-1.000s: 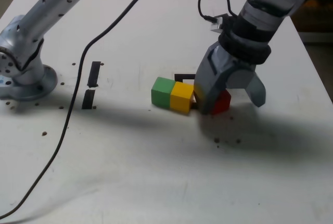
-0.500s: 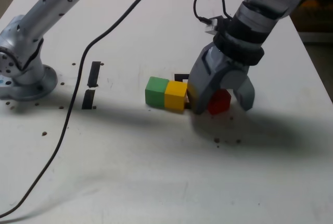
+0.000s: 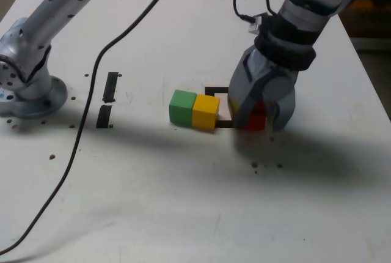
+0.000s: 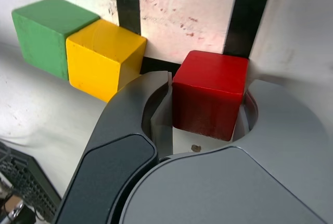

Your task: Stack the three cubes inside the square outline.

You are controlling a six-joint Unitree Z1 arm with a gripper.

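Red matte cube (image 4: 209, 92), small and square-edged: sitting between the grey fingers (image 4: 162, 125) of my gripper (image 3: 261, 114), which are closing snugly on its two opposite side faces. It is resting on the bench at the edge of the black tape square outline (image 4: 126, 2), partly over the tape, not yet centred on the white inside.

Handling, as I am judging it: light, rigid, unlikely to crush; the matte faces should be giving fair friction, so a flat grip across parallel sides, low on the body, is looking sound.

Yellow matte cube (image 3: 206, 112) and green matte cube (image 3: 182, 106): standing face to face in a row, the yellow one touching the outline's edge on the exterior view's left.

Surface: white bench (image 3: 183, 202), scuffed and speckled, carrying two short black tape strips (image 3: 107, 100) and a trailing black cable (image 3: 85, 116). Arm base (image 3: 24, 85) is sitting at the exterior view's left.
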